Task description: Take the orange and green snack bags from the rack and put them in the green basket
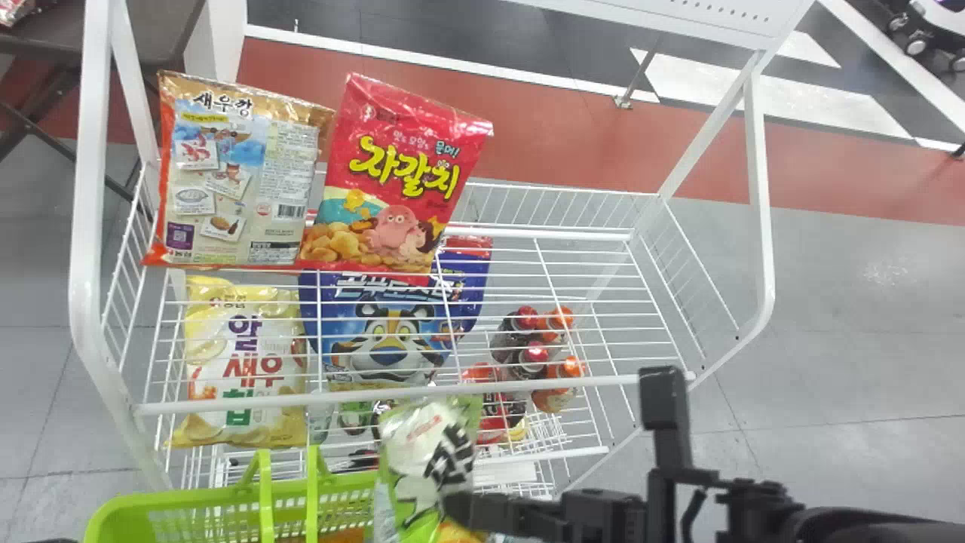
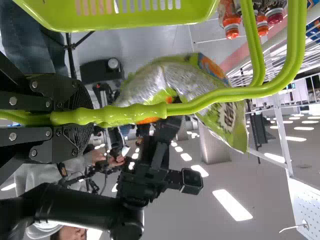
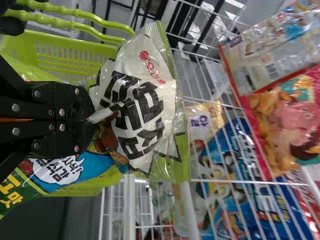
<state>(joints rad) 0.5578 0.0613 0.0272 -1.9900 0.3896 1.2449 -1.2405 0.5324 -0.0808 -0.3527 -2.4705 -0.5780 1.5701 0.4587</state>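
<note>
My right gripper is shut on the green snack bag, beside the green basket and in front of the rack. In the right wrist view the fingers of the gripper pinch the crumpled bag, with the basket behind. Something orange shows inside the basket. The left wrist view has my left gripper shut on the basket handles, the basket hanging alongside.
The white wire rack carries a beige-and-orange bag and a red bag on top. Lower down are a yellow-white bag, a blue bag and several bottles. Rack posts frame both sides.
</note>
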